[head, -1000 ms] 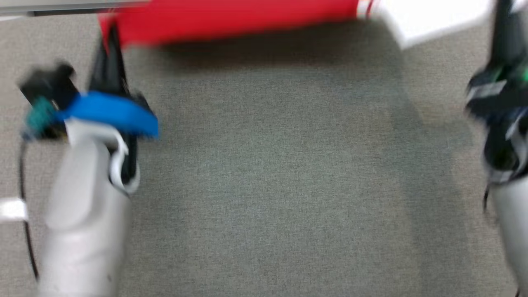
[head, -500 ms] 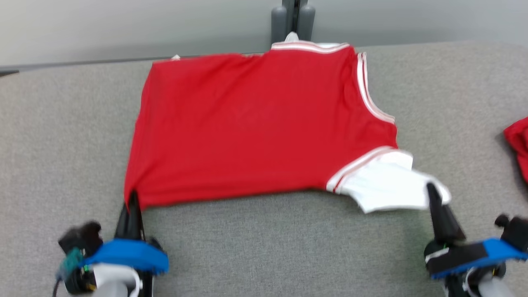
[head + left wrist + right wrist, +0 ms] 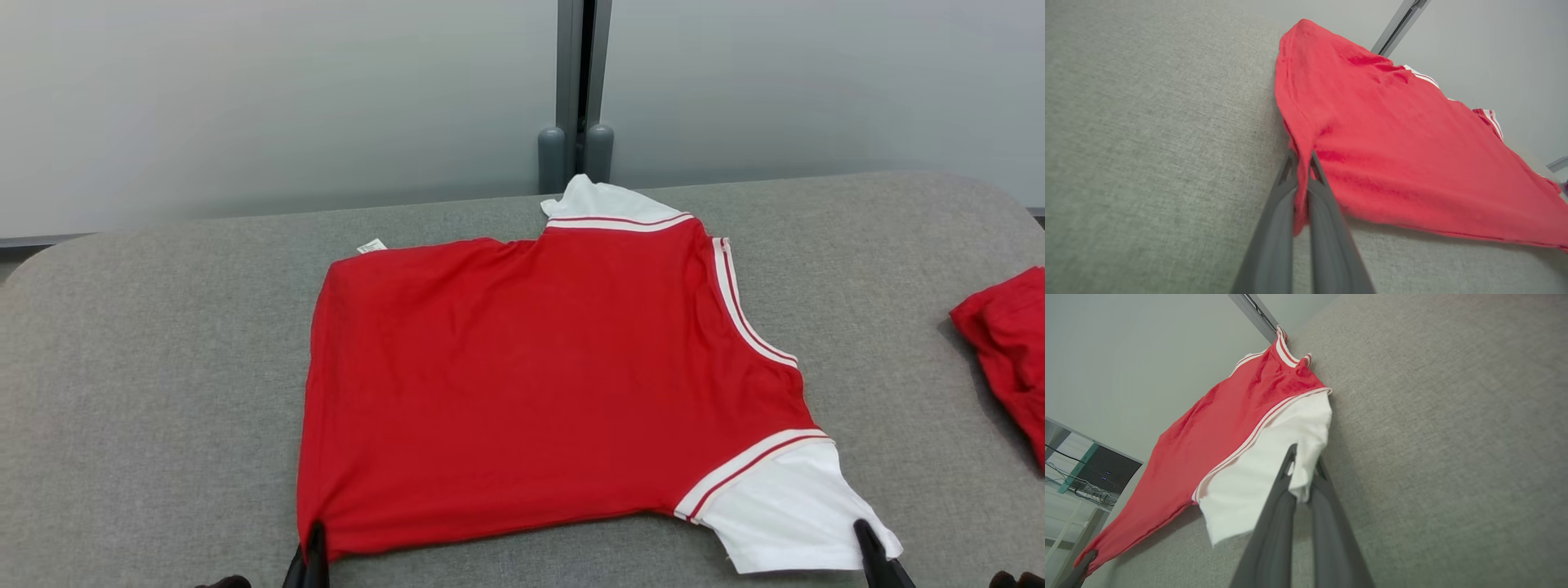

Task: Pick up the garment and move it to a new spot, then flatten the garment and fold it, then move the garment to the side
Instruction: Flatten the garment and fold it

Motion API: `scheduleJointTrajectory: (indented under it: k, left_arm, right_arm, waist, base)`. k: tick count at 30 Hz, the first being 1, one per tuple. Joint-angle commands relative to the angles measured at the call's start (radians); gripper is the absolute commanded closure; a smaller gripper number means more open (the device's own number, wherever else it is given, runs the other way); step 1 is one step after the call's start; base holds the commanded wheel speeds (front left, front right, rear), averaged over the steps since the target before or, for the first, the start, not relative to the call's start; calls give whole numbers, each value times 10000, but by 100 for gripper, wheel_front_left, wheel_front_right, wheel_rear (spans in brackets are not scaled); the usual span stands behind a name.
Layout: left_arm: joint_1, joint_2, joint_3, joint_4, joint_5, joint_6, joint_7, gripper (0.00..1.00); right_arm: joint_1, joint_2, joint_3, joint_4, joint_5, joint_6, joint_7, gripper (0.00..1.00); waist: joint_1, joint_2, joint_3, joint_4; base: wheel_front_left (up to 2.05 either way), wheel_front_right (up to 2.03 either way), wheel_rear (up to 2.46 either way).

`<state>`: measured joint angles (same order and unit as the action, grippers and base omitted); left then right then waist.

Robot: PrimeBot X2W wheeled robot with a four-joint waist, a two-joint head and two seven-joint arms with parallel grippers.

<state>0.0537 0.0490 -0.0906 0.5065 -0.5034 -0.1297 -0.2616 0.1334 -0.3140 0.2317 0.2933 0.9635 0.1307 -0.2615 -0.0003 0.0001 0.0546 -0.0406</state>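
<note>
Head view: the shirt (image 3: 531, 384) lies spread on the grey table (image 3: 147, 367), its near corners pinched by the left gripper (image 3: 314, 549) and right gripper (image 3: 867, 541). Left wrist: jaws clamp the red hem. Right wrist: jaws clamp the white sleeve. Best to pull both evenly, low and taut.

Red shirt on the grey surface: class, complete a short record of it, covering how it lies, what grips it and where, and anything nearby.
garment: red shirt with white sleeve and striped trim
lay: spread out, mostly flat, on grey padded surface
left fingers: shut on the near red hem corner
right fingers: shut on the white sleeve's edge
nearby: second red garment at right edge, apart
</note>
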Motion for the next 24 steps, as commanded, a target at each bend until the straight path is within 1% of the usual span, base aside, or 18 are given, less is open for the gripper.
scheduleJointTrajectory:
  k: [1, 5, 9, 12, 17, 24]
  left_arm:
    - [66, 30, -45, -77, 83, -9, -45, 100]
    - [-259, 23, -252, -347, 248, -10, -45, 100]
    - [-969, 27, -515, -482, 360, -11, -44, 100]
    - [-1547, 21, -565, -371, 299, -4, -44, 100]
    - [-2525, 19, -598, -17, 72, 265, -44, 100]
    - [-3810, 24, -698, 543, 4, 735, -44, 100]
  right_arm:
    - [133, -83, -96, -104, 30, 1, -45, 100]
    - [-113, 28, -238, -377, 58, 1, -44, 100]
    - [-1111, 194, -157, -492, 147, 1, -44, 100]
    - [-1915, 281, -64, -316, 148, 1, -44, 100]
    - [-3395, 418, -140, 467, 280, 1, -43, 100]
    - [-5151, 410, -478, 1594, 73, 1, -42, 100]
  waist:
    - [3, -1, -36, 56]
    - [3, -1, 38, 141]
    - [3, -1, 441, 210]
    - [3, -1, 765, 233]
    - [3, -1, 1366, 273]
    - [3, -1, 2104, 384]
  base:
    - [0, 0, 0]
    - [0, 0, 0]
    - [0, 0, 0]
    - [0, 0, 0]
    - [0, 0, 0]
    - [0, 0, 0]
